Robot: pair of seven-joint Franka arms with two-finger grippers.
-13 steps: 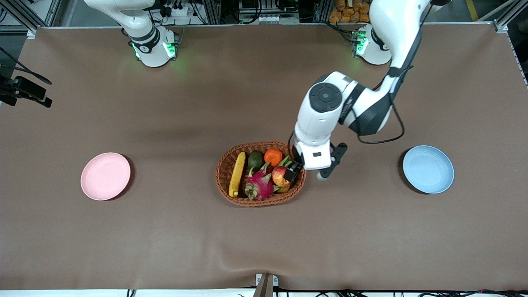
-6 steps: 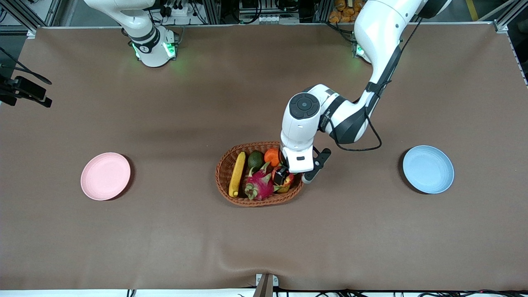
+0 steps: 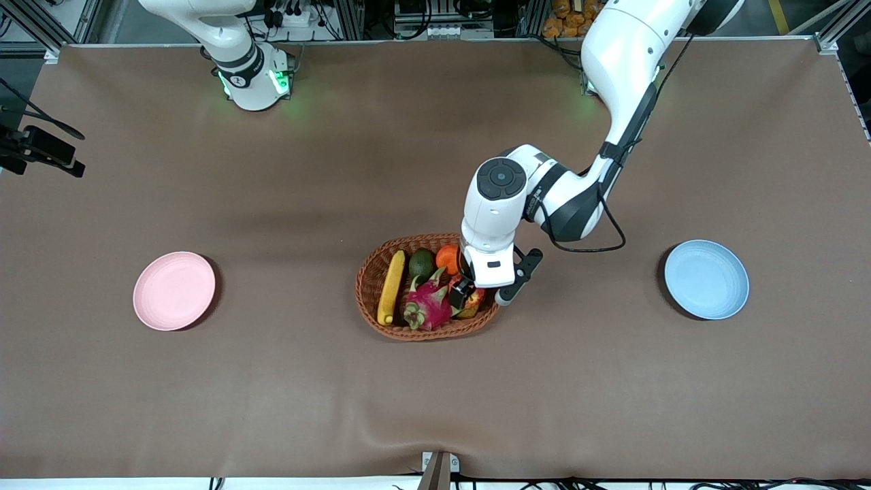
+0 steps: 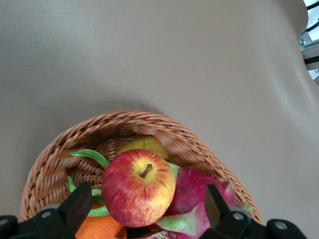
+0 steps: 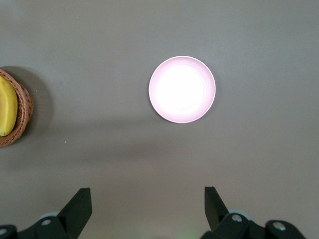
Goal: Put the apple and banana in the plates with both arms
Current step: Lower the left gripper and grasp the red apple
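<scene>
- Two fruits not yet moved: apple [image 4: 138, 186] and banana [image 3: 391, 286] both lie in the basket [image 3: 371, 307] mid-bench, apple at the end toward the left arm, banana at the end toward the right arm.
- Left gripper [image 3: 465, 294] is low over the apple, jaws spread with a finger either side, not touching.
- Right gripper [image 5: 144, 211] waits high over the bench near the pink plate [image 3: 174, 290], jaws spread, empty.
- Step in hand, as judged: apple grasp.
- Next move likely needs the jaws pressed onto the apple, then a lift clear of the dragon fruit [image 3: 427, 306] and orange [image 3: 449, 258], then carry to the blue plate [image 3: 706, 279].
</scene>
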